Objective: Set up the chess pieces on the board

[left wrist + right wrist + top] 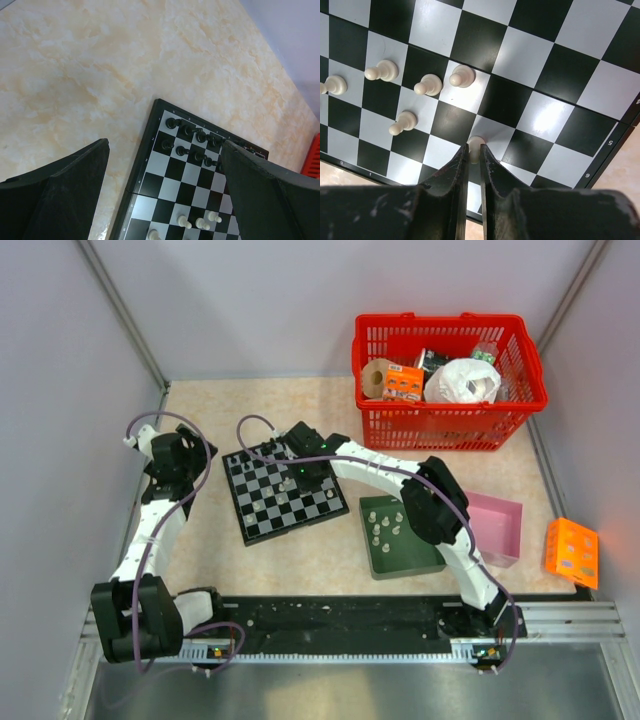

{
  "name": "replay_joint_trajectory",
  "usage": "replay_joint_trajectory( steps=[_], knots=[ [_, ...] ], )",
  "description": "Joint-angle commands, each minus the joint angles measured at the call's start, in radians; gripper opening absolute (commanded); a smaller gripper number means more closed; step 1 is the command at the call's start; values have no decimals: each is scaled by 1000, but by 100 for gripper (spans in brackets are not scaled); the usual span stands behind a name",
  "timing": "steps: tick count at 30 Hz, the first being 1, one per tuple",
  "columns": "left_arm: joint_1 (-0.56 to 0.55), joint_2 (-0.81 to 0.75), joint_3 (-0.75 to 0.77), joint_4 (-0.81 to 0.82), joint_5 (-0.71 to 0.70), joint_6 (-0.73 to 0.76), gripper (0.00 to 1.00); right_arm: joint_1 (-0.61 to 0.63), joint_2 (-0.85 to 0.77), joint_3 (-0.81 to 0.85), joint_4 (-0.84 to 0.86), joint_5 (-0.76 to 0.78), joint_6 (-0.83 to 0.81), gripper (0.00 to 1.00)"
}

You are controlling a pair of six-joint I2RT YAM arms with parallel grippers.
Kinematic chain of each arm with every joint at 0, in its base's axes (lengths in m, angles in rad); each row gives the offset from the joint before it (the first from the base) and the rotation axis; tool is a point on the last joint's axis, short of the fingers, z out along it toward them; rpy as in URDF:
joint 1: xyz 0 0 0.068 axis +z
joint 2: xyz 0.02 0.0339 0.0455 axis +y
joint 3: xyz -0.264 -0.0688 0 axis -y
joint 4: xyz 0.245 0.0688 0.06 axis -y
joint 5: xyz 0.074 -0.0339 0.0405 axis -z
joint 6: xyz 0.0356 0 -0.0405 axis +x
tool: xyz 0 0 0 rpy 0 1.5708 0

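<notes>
From above you see the board (285,498) between the arms with the right gripper (308,480) over it, your left wrist view shows the left gripper (165,145) spread wide beside the board, and your right wrist view shows jaws pinching a white pawn (476,144) near the board's border.

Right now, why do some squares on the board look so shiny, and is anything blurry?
Right wrist view: bright glare whitens squares of the board beside the white piece pinched by the right gripper. Left wrist view: the left gripper shows as dark, soft shapes. Top view: even light.
</notes>
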Motion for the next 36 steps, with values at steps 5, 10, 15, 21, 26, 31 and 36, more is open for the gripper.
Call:
replay_joint_trajectory(
  steps=[5,10,15,21,26,31,36],
  knots=[
    [7,-7,13,50,1,2,99,5,-67,-50,4,78,-11,11],
    [8,-3,12,57,7,-1,99,3,-118,-131,18,104,-10,10],
    [8,2,9,61,10,-2,99,5,-146,-188,35,110,-7,11],
    [10,4,6,62,13,-1,99,0,-147,-190,37,136,-5,11],
    [12,5,4,61,13,-2,99,-6,-155,-191,34,129,-13,10],
    [13,5,3,62,15,-1,99,-4,-159,-201,31,110,-14,10],
    [16,16,18,51,28,12,99,-6,-173,-222,26,113,-16,10]
  ],
)
